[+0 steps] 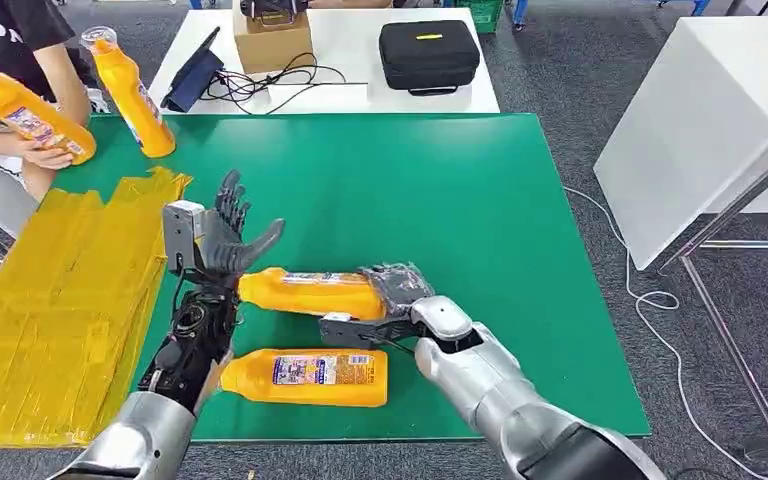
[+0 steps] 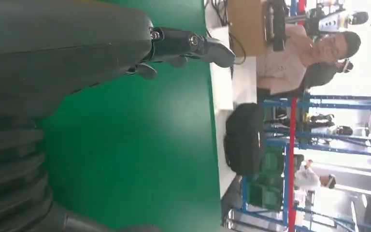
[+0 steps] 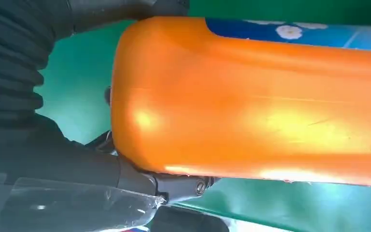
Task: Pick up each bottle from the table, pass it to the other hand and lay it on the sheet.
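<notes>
Green table (image 1: 480, 200), bottle (image 1: 310, 293) between fingers (image 1: 395, 285)

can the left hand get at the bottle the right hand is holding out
Probably yes. The left hand is open, fingers spread, right beside the neck end of the held orange bottle. The right hand grips only the base end, and nothing lies between.

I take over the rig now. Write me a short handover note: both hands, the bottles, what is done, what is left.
Right hand grips one orange bottle by its base, held sideways above the green table.
Left hand is open, fingers spread, next to that bottle's neck, not gripping yet.
Second bottle lies on the table near the robot.
A person at the far left holds one more bottle, and another stands on the table.
Yellow sheet holds no bottle.
Left: finish the handover, lay it on the sheet, then the rest.
</notes>
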### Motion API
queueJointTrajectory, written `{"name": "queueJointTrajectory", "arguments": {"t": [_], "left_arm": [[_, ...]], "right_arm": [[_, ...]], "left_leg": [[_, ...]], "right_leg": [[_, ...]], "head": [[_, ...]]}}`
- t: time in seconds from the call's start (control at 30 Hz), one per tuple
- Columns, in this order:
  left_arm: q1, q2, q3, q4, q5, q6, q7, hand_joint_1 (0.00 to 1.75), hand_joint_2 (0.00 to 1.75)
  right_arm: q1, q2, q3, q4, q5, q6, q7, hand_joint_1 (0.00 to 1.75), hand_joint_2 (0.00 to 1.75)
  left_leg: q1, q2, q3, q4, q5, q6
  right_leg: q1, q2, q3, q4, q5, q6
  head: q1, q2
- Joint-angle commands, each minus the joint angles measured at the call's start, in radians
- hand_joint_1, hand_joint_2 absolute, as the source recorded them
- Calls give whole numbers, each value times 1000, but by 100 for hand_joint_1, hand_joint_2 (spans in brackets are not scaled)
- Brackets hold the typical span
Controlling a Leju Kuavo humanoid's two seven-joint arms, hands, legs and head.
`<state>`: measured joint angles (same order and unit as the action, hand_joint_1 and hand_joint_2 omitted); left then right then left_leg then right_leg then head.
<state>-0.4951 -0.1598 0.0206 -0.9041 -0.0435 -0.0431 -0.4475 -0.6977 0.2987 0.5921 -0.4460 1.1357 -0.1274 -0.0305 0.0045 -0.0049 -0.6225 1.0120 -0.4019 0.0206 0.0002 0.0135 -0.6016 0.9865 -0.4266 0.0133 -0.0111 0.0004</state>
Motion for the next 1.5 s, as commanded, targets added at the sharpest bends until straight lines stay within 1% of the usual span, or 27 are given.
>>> {"name": "queueJointTrajectory", "arguments": {"t": [0.03, 0.2, 0.27, 0.3, 0.37, 0.43, 0.47, 0.5, 0.53, 0.57, 0.6, 0.63, 0.67, 0.77, 0.83, 0.87, 0.97, 1.03, 1.1, 1.13, 1.17, 1.23, 1.27, 1.3, 1.33, 1.4, 1.5], "left_arm": [[1, 26, 51, 4, 3, -5, 0, 0, 175], [10, 24, 60, -11, 4, -3, 0, 0, 175], [31, 28, 80, -33, 8, -4, 1, 0, 175], [42, 29, 88, -46, 11, -9, 1, 0, 175], [64, 35, 103, -54, 18, -18, 24, 0, 175], [81, 39, 114, -41, 24, -25, 12, 0, 175], [86, 41, 119, -38, 25, -26, 6, 0, 175], [87, 41, 123, -40, 25, -25, 6, 0, 175], [88, 40, 127, -44, 25, -23, 6, 0, 175], [88, 39, 130, -48, 25, -23, 7, 0, 175], [89, 38, 133, -52, 26, -23, 9, 0, 175], [92, 37, 136, -55, 26, -23, 12, 0, 175], [94, 36, 138, -59, 27, -23, 14, 0, 175], [96, 36, 139, -61, 27, -24, 15, 0, 175], [96, 36, 139, -61, 27, -24, 15, 0, 175], [96, 35, 139, -61, 26, -23, 15, 0, 175], [110, 32, 145, -65, 25, -24, 17, 0, 175], [105, 32, 150, -57, 24, -27, 15, 0, 175], [93, 32, 154, -48, 24, -28, 16, 0, 175], [89, 31, 157, -45, 23, -28, 18, 0, 175], [89, 30, 161, -44, 22, -28, 20, 0, 175], [91, 29, 170, -44, 18, -28, 25, 0, 175], [91, 30, 171, -44, 16, -30, 25, 0, 175], [89, 31, 172, -41, 16, -32, 26, 0, 175], [84, 31, 173, -37, 14, -34, 27, 0, 175], [76, 30, 176, -26, 12, -32, 28, 0, 175], [79, 32, 178, -19, 11, -29, 28, 0, 175]], "right_arm": [[16, -58, 47, -60, -2, 0, -10, 140, 175], [33, -73, 52, -86, -1, 0, -11, 136, 175], [70, -103, 58, -142, 0, -4, -11, 131, 175], [88, -120, 61, -176, -2, 4, -13, 134, 175], [127, -152, 61, -225, -21, 39, -12, 133, 175], [153, -175, 66, -232, -16, 25, 6, 134, 175], [162, -188, 62, -236, -15, 10, 22, 133, 175], [167, -197, 57, -242, -13, 2, 37, 134, 175], [173, -206, 51, -256, -13, 0, 48, 136, 175], [182, -216, 41, -275, -15, 1, 56, 140, 175], [193, -227, 33, -296, -12, 0, 69, 140, 175], [205, -240, 26, -317, -3, -5, 87, 136, 175], [215, -249, 19, -336, 0, 4, 88, 136, 175], [219, -252, 17, -342, 1, 5, 88, 136, 175], [219, -252, 17, -342, 1, 5, 88, 136, 175], [220, -249, 16, -344, 7, -1, 97, 141, 175], [275, -283, -15, -404, 21, -1, 117, 140, 175], [301, -296, -37, -434, 34, 5, 120, 140, 175], [314, -304, -52, -449, 38, 11, 125, 140, 175], [319, -306, -60, -455, 44, 10, 133, 141, 175], [324, -307, -68, -461, 48, 13, 137, 143, 175], [345, -318, -97, -487, 60, 13, 149, 140, 175], [349, -321, -102, -492, 61, 14, 149, 141, 175], [353, -324, -104, -496, 63, 15, 150, 26, 175], [353, -323, -106, -494, 66, 19, 149, 0, 175], [352, -316, -107, -488, 70, 22, 134, 0, 175], [355, -302, -108, -482, 61, 25, 119, 0, 175]], "left_leg": [[0, 0, 4, -1, -2, -1], [0, 0, 1, 0, -1, 0], [0, -1, 2, -1, -1, -1], [0, -1, 5, -2, -2, -1], [0, -1, 5, -2, -2, -1], [0, -1, 6, -2, -2, -1], [0, -1, 9, -3, -3, -1], [0, -1, 7, -3, -2, 0], [0, -2, 11, -4, -3, -1], [0, -1, 8, -4, -2, -1], [0, -1, 4, -2, -1, 0], [0, -3, 5, -2, -2, 0], [0, -3, 1, -1, -1, 0], [0, -3, 4, -1, -2, 0], [0, -2, 1, -1, -1, 0], [0, -2, 2, -1, -1, 0], [0, -2, 1, -1, -1, 0], [0, -4, 5, -2, -2, -1], [0, -3, 2, -1, -1, 0], [0, -4, 3, -1, -2, 0], [0, -4, 2, -1, -1, 0], [0, -4, 3, -1, -1, 0], [0, -4, 4, -1, -2, 0], [0, -5, 4, -1, -2, 0], [0, -3, 1, -1, -1, 0], [0, -4, 4, -1, -2, 0], [0, -3, 1, -1, -1, 0]], "right_leg": [[0, -2, 5, -1, -2, 1], [0, -1, 2, -1, -1, 0], [0, -2, 3, -1, -1, 0], [0, -2, 6, -2, -2, 1], [0, -2, 6, -3, -2, 1], [0, -2, 7, -3, -2, 1], [0, -3, 11, -4, -3, 1], [0, -2, 7, -3, -2, 1], [0, -4, 12, -5, -3, 1], [0, -3, 10, -5, -2, 1], [0, -2, 5, -3, -1, 1], [0, -4, 6, -3, -2, 1], [0, -3, 2, -2, -1, 1], [0, -5, 6, -2, -2, 1], [0, -3, 2, -2, -1, 0], [0, -3, 3, -2, -1, 1], [0, -3, 2, -2, -1, 0], [0, -6, 7, -3, -3, 1], [0, -4, 2, -2, -1, 0], [0, -6, 5, -2, -3, 1], [0, -5, 3, -2, -2, 1], [0, -5, 4, -2, -2, 1], [0, -6, 6, -2, -3, 1], [0, -6, 5, -2, -2, 1], [0, -5, 3, -2, -1, 1], [0, -6, 5, -2, -2, 1], [-1, -4, 3, -2, -1, 0]], "head": [[0, 0], [0, 0], [0, 0], [0, 0], [0, 0], [0, 0], [0, 0], [0, 0], [0, 0], [0, 0], [0, 0], [0, 0], [0, 0], [0, 0], [0, 0], [0, 0], [0, 0], [0, 0], [0, 0], [0, 0], [0, 0], [0, 0], [0, 0], [0, 0], [0, 0], [0, 0], [0, 0]]}}
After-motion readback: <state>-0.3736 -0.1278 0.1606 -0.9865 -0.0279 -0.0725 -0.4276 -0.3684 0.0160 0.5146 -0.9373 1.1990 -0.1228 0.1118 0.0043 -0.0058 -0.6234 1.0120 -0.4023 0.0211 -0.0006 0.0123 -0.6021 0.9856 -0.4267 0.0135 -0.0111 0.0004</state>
